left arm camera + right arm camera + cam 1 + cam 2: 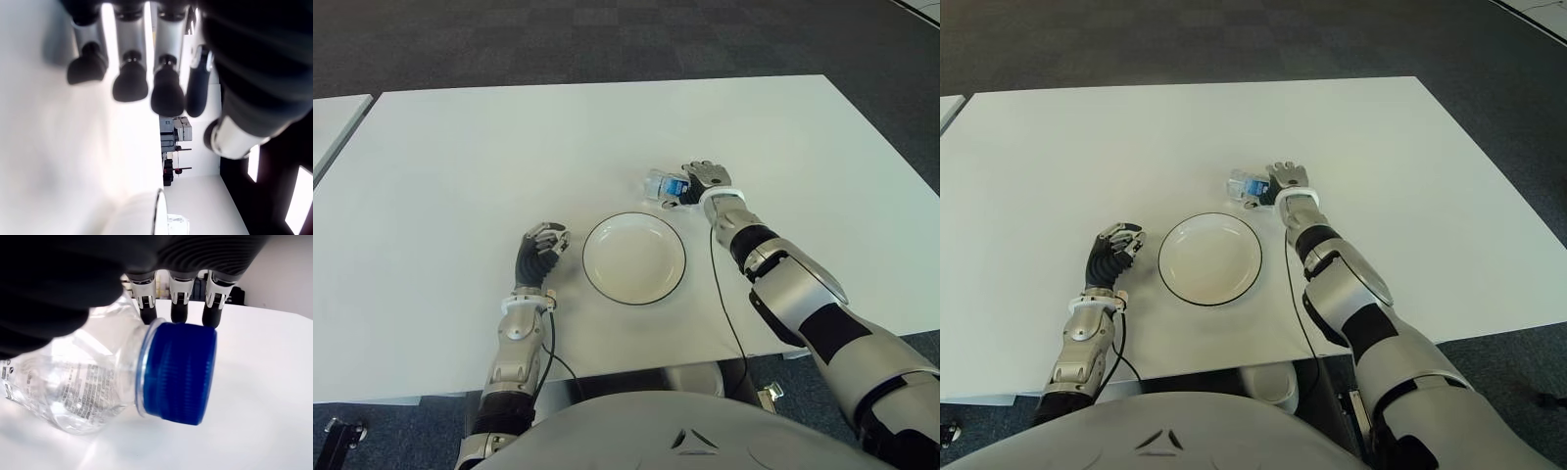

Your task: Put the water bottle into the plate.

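Observation:
The clear water bottle (658, 184) with a blue cap (178, 372) and blue label lies on its side on the white table (509, 147), just beyond the far right rim of the white, dark-rimmed plate (634, 258). My right hand (703, 182) is over the bottle's cap end. Its fingers (178, 311) reach straight past the cap, with the palm above the neck. They are not closed around it. The bottle stays on the tabletop. My left hand (543, 245) shows left of the plate, fingers loosely curled and holding nothing.
The plate (142, 210) holds nothing. A thin black cable (724, 304) runs along my right forearm to the table's near edge. A second white table (333, 117) stands off to the left, with dark carpet beyond.

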